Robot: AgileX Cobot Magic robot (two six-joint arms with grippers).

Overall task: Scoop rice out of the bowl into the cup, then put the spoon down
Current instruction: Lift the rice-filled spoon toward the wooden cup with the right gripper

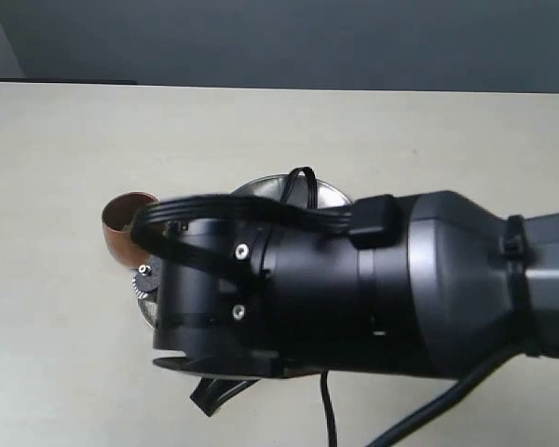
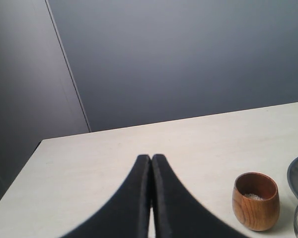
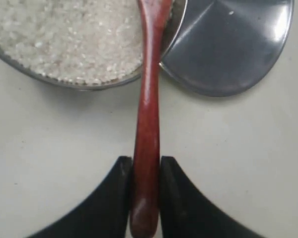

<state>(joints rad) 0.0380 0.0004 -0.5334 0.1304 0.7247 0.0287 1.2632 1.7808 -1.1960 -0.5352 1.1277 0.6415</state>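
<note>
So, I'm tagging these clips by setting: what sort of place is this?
Probably a lab test bench, not a kitchen: a pale tabletop against plain grey wall panels, holding a small brown wooden cup, a round steel bowl of white rice and a flat steel plate.

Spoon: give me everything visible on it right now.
The spoon looks like glossy reddish-brown wood with a long slim handle. The right gripper is shut on the handle's end. The handle crosses the rim of the bowl beside the plate, its head over the rice, cut off by the picture's edge.
</note>
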